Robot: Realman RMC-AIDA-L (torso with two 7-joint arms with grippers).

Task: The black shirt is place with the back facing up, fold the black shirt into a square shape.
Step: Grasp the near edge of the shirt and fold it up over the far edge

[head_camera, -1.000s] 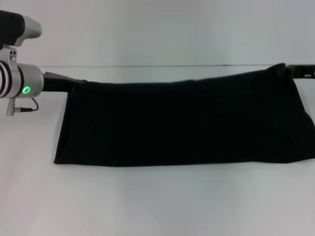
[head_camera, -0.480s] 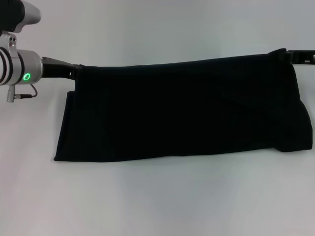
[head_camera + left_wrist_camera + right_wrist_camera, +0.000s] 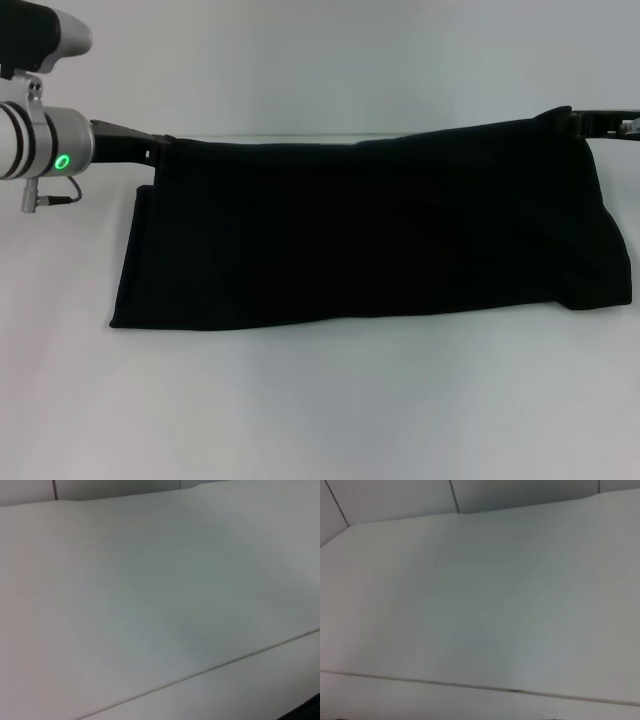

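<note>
The black shirt hangs as a wide plain black sheet across the head view. Its top edge is held up and its lower edge rests on the white table. My left gripper is shut on the shirt's top left corner. At the far right, my right gripper is shut on the top right corner. The lower right part of the shirt bunches into a loose fold. No lettering shows on the side facing me. Both wrist views show only bare white table.
The silver left forearm with a green light sits at the left edge. A seam in the table runs just behind the shirt's top. White table stretches in front of the shirt.
Both grippers have raised the shirt's top edge, and the left arm moved slightly up. The shirt's lower right edge has drawn back from the front, and the cloth hangs tauter.
</note>
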